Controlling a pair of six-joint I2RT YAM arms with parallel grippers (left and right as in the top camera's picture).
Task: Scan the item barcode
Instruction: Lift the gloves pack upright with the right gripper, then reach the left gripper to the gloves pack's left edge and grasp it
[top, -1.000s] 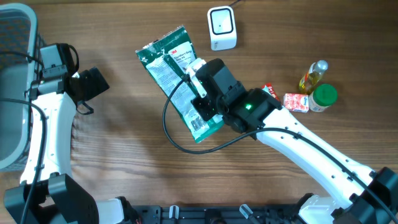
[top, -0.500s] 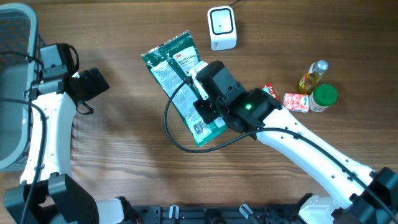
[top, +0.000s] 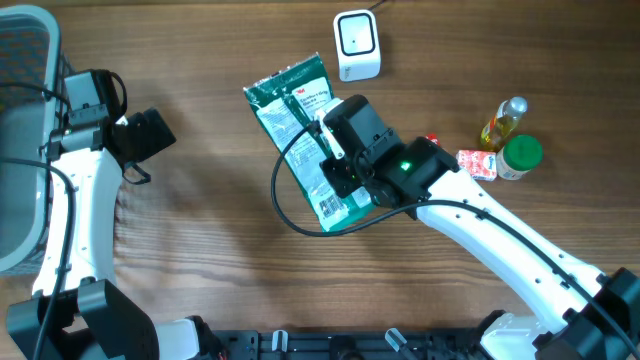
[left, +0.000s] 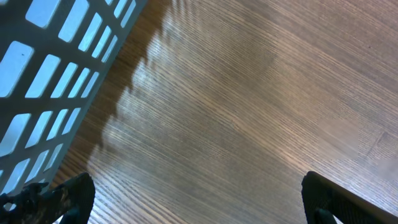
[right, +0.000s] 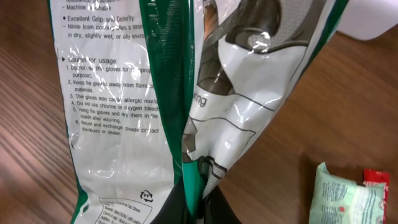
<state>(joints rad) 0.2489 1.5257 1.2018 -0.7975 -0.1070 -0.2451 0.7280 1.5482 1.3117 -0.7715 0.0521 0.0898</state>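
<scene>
Right gripper (right: 200, 208) is clamped on the glove packet (top: 285, 105), pinching it midway along its right long side. Left gripper (top: 145, 137) is parked wide open and empty by the basket (top: 25, 120).

Change over the last second: the packet has shifted slightly to the right and a little down above the table (top: 200, 250). Its far end now sits just beside the scanner (top: 357, 45), which it was already close to before. I judge this the approach phase, with the scan not yet made.

Orientation: long axis is diagonal, from far-left to near-right, with the printed back panel facing up (barcode too small to locate).
</scene>
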